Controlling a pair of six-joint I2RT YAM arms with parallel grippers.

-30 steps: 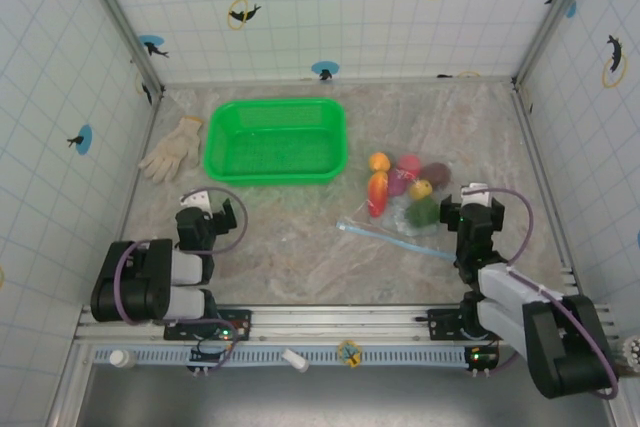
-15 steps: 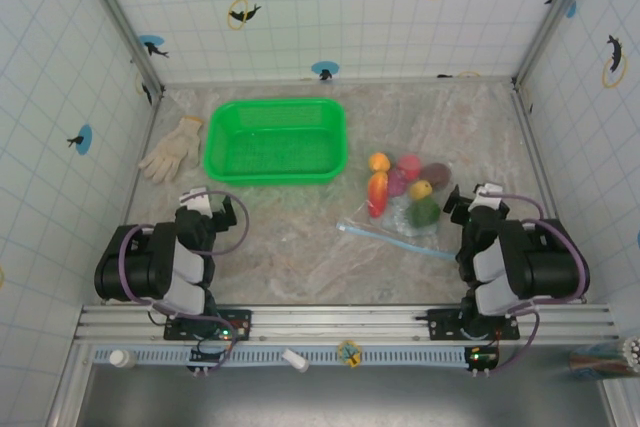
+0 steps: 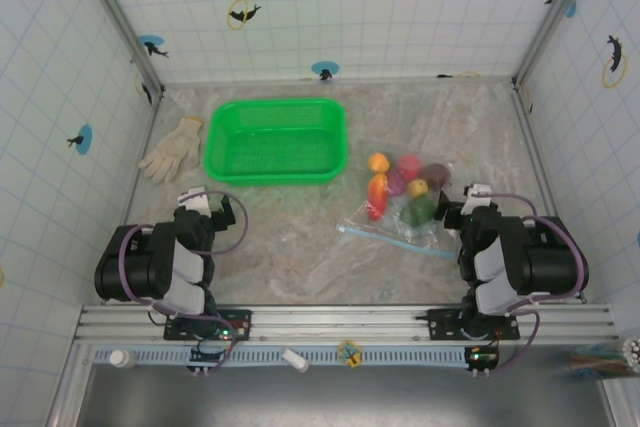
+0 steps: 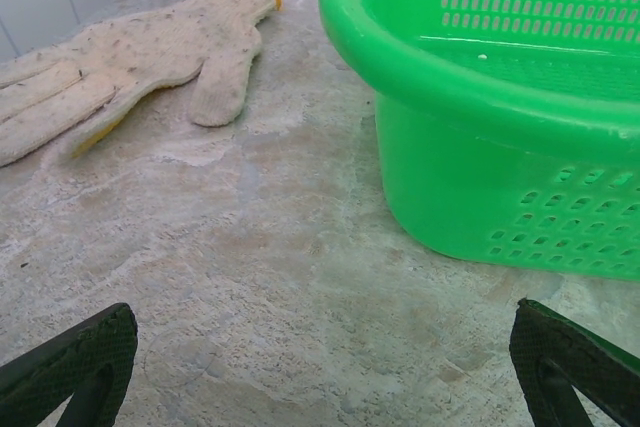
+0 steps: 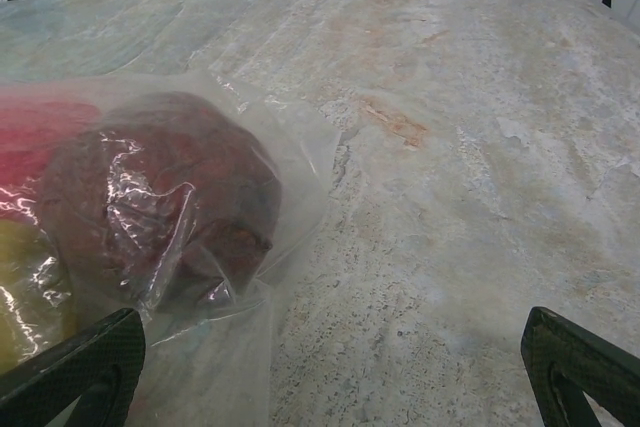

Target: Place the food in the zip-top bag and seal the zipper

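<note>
The food point(image 3: 405, 187) is a cluster of orange, red, magenta, maroon, yellow and green pieces right of the middle. It lies within the clear zip-top bag point(image 3: 425, 228). The light-blue zipper point(image 3: 395, 241) runs along the bag's near side. My right gripper point(image 3: 470, 199) stands open just right of the bag, nothing between its fingers. In the right wrist view a maroon piece point(image 5: 160, 197) lies under the bag's film point(image 5: 240, 357), left of the open right gripper point(image 5: 330, 377). My left gripper point(image 3: 208, 205) is open near the table's left, over bare table in its wrist view point(image 4: 320, 377).
A green plastic basket point(image 3: 275, 139) stands at the back middle, and its wall point(image 4: 500, 147) is close ahead of the left gripper. A white glove point(image 3: 170, 147) lies left of it, also in the left wrist view point(image 4: 120, 67). Tiled walls close in three sides.
The right arm has changed its pose, while the left has hardly moved. The right gripper has since shifted slightly left, toward the bag. The food and the bag have not moved.
</note>
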